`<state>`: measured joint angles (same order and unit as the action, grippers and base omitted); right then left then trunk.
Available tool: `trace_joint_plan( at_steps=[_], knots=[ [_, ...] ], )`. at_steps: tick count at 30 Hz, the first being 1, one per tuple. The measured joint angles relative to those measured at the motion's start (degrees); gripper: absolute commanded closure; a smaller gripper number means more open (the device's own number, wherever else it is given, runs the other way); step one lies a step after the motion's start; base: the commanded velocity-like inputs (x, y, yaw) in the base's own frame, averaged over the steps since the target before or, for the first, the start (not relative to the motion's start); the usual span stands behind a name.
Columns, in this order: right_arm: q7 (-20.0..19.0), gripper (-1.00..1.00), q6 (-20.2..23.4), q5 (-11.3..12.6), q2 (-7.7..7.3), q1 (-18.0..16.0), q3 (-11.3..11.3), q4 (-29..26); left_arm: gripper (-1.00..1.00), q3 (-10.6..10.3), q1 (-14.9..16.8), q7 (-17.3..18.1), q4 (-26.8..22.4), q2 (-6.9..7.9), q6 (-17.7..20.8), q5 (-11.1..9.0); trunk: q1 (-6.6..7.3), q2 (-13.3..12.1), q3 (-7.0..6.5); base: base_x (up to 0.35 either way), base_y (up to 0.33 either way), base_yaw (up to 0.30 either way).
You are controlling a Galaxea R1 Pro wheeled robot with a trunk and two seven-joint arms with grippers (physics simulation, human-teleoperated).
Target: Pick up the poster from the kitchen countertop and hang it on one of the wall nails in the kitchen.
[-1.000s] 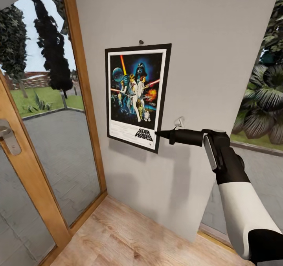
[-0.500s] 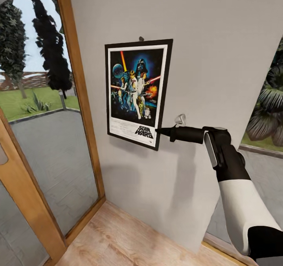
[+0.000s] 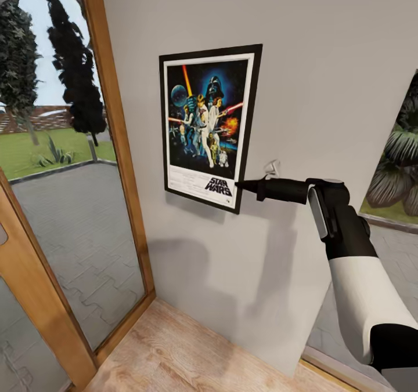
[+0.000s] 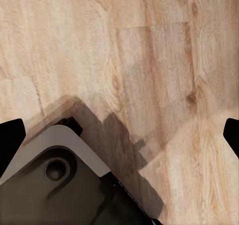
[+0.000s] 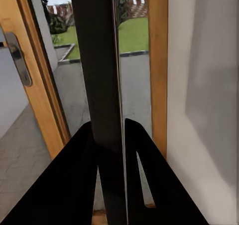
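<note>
The poster [image 3: 209, 125], a Star Wars print in a thin black frame, is held just in front of the pale grey wall [image 3: 325, 61], slightly tilted. My right gripper [image 3: 239, 185] is shut on its lower right corner. In the right wrist view the poster [image 5: 97, 60] runs edge-on as a dark strip between the black fingers [image 5: 142, 160]. The wall nail is hidden, with the poster's top edge where it stood. My left gripper [image 4: 119, 132] hangs open over the wooden floor, its fingertips [image 4: 10, 135] at the picture's sides. The kitchen countertop is out of view.
A wood-framed glass door [image 3: 110, 119] stands just left of the wall, with paving and trees outside. A window with plants [image 3: 400, 171] lies to the right. Light wooden floor [image 3: 191, 351] runs below. The robot's dark base [image 4: 59, 185] is under the left gripper.
The right gripper has lifted the poster up and slightly right along the wall. The nail, seen above the frame before, is now covered by its top edge. The view also shifted.
</note>
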<state>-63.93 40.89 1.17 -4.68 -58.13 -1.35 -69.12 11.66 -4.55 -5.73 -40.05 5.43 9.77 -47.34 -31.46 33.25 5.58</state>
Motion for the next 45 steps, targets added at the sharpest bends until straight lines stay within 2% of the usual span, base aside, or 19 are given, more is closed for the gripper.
trace_joint_plan(
  at_steps=[29,45],
  knots=[
    [0.1,1.00,-3.1,-0.3,-0.21,-0.4,0.1,1.3,-1.00,-0.2,0.0,0.1,-0.1,-0.08,-0.8,0.2,0.00,0.0,0.00,0.077,-0.018,0.000],
    [0.1,1.00,-3.3,-0.3,-0.21,-1.9,0.3,6.3,-1.00,-0.2,0.0,0.1,-0.1,-0.07,-0.8,0.2,0.00,0.0,0.00,0.004,0.000,0.000]
  ],
)
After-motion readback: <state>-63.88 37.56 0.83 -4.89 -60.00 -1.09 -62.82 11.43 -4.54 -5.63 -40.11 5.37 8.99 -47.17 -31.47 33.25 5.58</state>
